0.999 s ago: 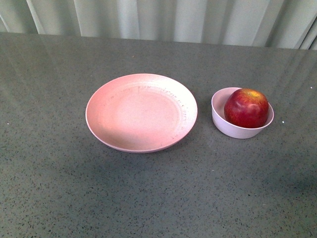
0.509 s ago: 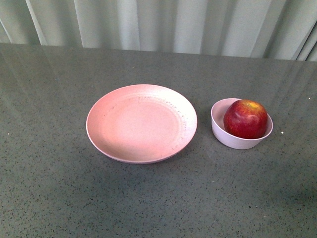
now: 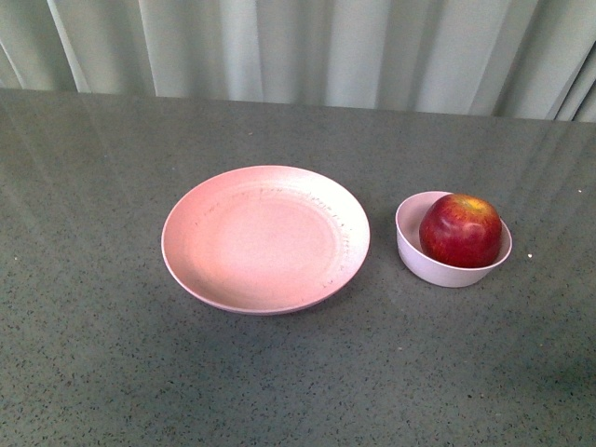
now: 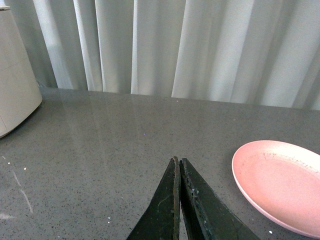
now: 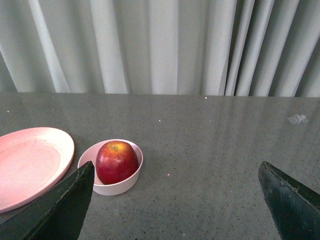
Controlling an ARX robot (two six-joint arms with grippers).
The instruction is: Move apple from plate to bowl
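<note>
dark grey speckled tabletop [image 3: 279, 372], slightly glossy, faint streaky reflections. pale pleated curtain [image 3: 307, 47] runs along the far edge. soft even light. cream rounded object [image 4: 15, 85] in left wrist view.

Left tool [image 4: 177, 161]: two long, flat, black fingers that taper to narrow tips.
Left tool surface: matte black, scuffed, with pale specks and fine scratches along both fingers [image 4: 192, 200].
Left tool tip: a small reddish-brown worn spot on the tip of one finger.
Right tool [image 5: 175, 175]: two broad black fingers [image 5: 65, 202], seen only at the two lower corners of the right wrist view.
Right tool shape: each finger is a dark wedge with a straight bevelled edge and a blunt corner.
Right tool surface: matte black with a faint greenish sheen; no screws, cables or markings can be made out.
Front view: no part of the robot shows.
</note>
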